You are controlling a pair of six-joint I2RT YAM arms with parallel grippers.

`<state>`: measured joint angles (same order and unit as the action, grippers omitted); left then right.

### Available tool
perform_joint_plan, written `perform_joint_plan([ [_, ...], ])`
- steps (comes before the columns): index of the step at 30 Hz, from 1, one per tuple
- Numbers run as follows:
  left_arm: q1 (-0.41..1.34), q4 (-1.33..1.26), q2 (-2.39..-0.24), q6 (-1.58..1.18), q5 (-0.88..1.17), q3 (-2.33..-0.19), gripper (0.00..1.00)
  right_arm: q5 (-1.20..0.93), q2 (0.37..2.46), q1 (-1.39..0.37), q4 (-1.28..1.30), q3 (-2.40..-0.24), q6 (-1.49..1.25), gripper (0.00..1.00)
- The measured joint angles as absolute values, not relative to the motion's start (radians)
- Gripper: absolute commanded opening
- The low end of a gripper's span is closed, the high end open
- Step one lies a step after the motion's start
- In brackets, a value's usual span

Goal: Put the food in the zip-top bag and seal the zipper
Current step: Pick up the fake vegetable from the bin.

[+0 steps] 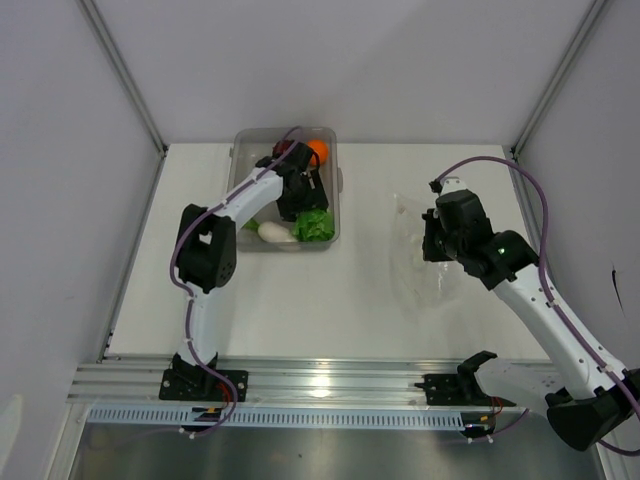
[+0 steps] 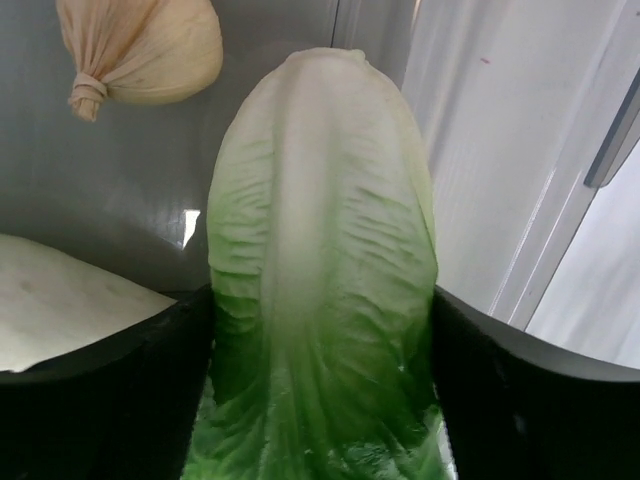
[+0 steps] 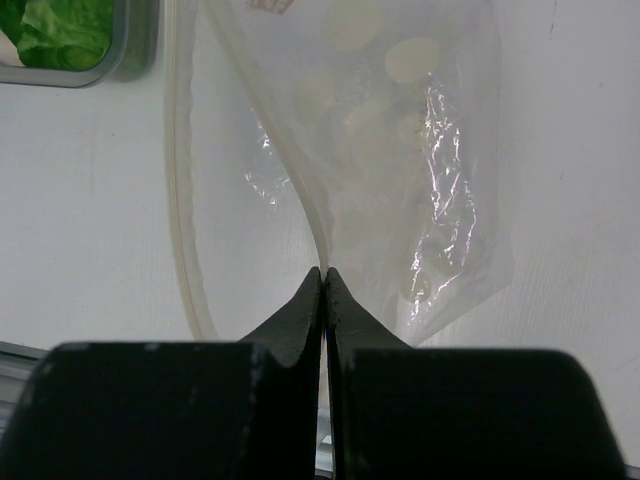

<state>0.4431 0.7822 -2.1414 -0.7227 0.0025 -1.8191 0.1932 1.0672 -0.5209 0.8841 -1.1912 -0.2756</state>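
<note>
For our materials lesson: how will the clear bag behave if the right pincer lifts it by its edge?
Probably floppy: the clear bag is creased and lies slack on the table. Likely light, being thin see-through film. It might slip, since the right pincer pinches only its rim.

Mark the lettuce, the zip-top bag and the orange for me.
lettuce [image 2: 320, 300], left wrist view, middle of the leaf.
zip-top bag [image 3: 430, 180], right wrist view, crinkled clear panel.
orange [image 1: 317, 151], top external view, its exposed top.
</note>
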Motion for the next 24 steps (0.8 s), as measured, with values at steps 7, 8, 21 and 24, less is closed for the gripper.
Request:
perform_joint_plan([
  [7, 0.453, 0.736, -2.133, -0.707, 0.011, -1.776, 0.45, 0.183, 1.068, -0.521, 0.884, -1.191, -0.277, 0.0],
  [8, 0.453, 0.73, -2.128, -0.708, 0.012, -1.769, 0.42, 0.182, 1.068, -0.521, 0.884, -1.191, -0.277, 0.0],
  [21, 0.446, 0.688, -2.088, -0.697, 0.013, -1.713, 0.03, 0.174, 1.07, -0.521, 0.884, -1.191, -0.28, 0.0],
  [24, 0.44, 0.687, -2.074, -0.694, 0.01, -1.707, 0.01, 0.174, 1.071, -0.521, 0.884, -1.191, -0.281, 0.0],
])
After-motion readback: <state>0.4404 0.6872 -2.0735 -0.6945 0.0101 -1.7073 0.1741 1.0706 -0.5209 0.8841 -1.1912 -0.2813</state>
